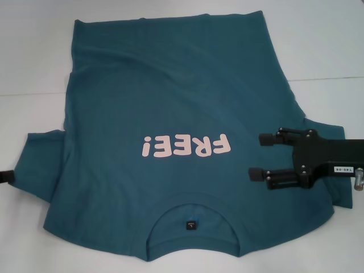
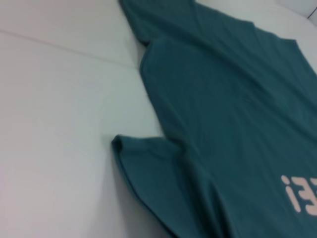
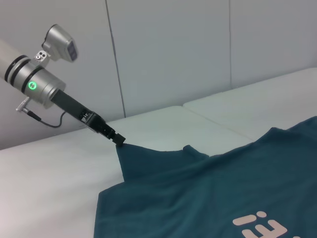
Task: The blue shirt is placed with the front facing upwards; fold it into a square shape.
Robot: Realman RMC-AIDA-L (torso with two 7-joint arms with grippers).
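The blue shirt (image 1: 170,142) is laid front up on the white table (image 1: 34,68), collar toward the robot, the "FREE!" lettering (image 1: 185,147) reading upside down in the head view. The dark neck label (image 1: 190,225) sits inside the collar, just nearer the robot than the lettering. The shirt's right sleeve is largely hidden in the head view beneath the right gripper (image 1: 257,156), and its tip is in view just inside the frame edge. Of the left gripper (image 1: 5,177) only a dark sliver is seen there, at the tip of the left sleeve. The right wrist view supplies what the head view lacks: the left gripper (image 3: 118,140) is seen far off across the shirt (image 3: 218,193), its tip meeting the sleeve corner, which is drawn up to a point; whether the fingers are clamped on the cloth cannot be told. The left wrist view shows only the shirt (image 2: 233,114), the sleeve and part of the lettering (image 2: 299,193); no fingers appear. The right gripper is held over the shirt beside the lettering, its two fingers spread apart and empty; contact with the fabric cannot be judged.
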